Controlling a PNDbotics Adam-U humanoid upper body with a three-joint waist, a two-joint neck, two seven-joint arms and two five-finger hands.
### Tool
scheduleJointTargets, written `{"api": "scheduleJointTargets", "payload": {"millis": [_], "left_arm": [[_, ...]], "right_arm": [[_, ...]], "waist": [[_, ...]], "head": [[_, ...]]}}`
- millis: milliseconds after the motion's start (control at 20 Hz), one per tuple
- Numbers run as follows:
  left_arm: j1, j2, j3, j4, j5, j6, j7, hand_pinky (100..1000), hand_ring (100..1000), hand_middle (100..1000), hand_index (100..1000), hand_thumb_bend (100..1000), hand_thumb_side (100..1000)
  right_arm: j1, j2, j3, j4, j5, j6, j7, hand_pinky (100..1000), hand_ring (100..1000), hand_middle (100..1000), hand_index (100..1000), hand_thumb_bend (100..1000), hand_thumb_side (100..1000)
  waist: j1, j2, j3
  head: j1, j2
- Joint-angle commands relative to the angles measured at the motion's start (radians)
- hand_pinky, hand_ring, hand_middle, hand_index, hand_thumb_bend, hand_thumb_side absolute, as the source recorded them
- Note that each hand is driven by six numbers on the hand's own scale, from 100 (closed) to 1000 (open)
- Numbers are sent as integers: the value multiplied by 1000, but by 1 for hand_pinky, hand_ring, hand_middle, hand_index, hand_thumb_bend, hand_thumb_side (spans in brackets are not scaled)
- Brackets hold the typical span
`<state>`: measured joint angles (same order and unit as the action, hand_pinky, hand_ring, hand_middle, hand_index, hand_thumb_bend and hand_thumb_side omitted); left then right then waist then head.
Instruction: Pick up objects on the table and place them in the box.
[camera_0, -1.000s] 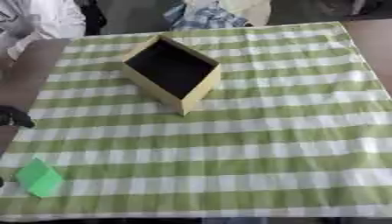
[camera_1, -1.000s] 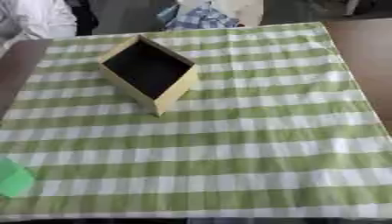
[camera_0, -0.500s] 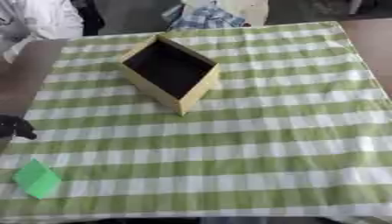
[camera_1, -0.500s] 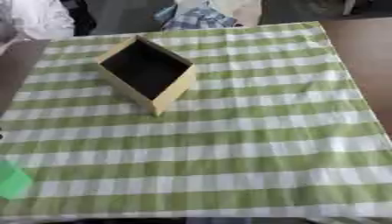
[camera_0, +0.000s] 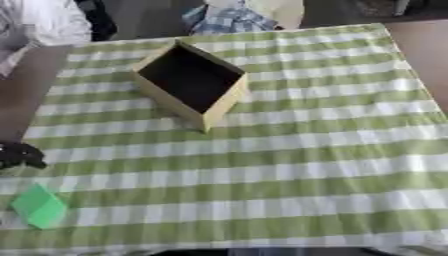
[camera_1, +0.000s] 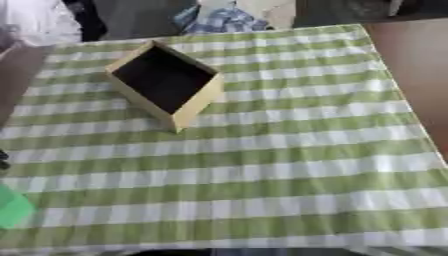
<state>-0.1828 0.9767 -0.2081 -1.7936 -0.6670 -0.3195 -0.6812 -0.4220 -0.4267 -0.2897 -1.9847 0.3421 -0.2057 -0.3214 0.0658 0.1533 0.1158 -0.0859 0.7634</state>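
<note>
Left eye view: a green block lies on the checked cloth near the tabletop's lower left corner, just below and apart from the left robot hand, a dark shape at the left edge. Whether its fingers are apart or together cannot be told; it holds nothing visible. The box sits open, well apart, toward the far left.

Right eye view: the block is cut by the left edge, with only a sliver of the robot hand above it.
</note>
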Motion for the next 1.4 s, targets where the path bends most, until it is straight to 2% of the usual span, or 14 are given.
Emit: {"api": "scheduleJointTargets", "payload": {"millis": [50,400,900,1250,1400], "left_arm": [[-12,39,1,11,-1,-3,-7,804,858,905,933,536,100],[-29,20,-22,44,-22,-12,27,781,848,906,935,498,100],[-81,-16,-62,104,-22,-39,44,770,847,922,937,489,100],[-101,-36,-86,135,-34,-55,43,755,837,915,929,475,100],[-107,-45,-99,146,-31,-60,36,737,820,883,917,451,100]], "right_arm": [[-11,-13,-8,-15,0,2,2,581,789,723,892,100,1000],[-11,-8,-8,-15,-3,3,5,578,789,722,892,100,1000],[-13,2,-9,-15,-8,6,11,574,788,720,893,100,1000],[-14,9,-10,-15,-10,8,13,571,787,719,893,100,1000],[-15,11,-9,-15,-11,8,15,570,787,719,893,100,1000]], "waist": [[-2,-11,-1],[-5,-8,-6],[-7,-2,-16],[-8,1,-22],[-9,2,-25]], "head": [[5,7],[13,7],[21,7],[25,7],[26,7]]}}
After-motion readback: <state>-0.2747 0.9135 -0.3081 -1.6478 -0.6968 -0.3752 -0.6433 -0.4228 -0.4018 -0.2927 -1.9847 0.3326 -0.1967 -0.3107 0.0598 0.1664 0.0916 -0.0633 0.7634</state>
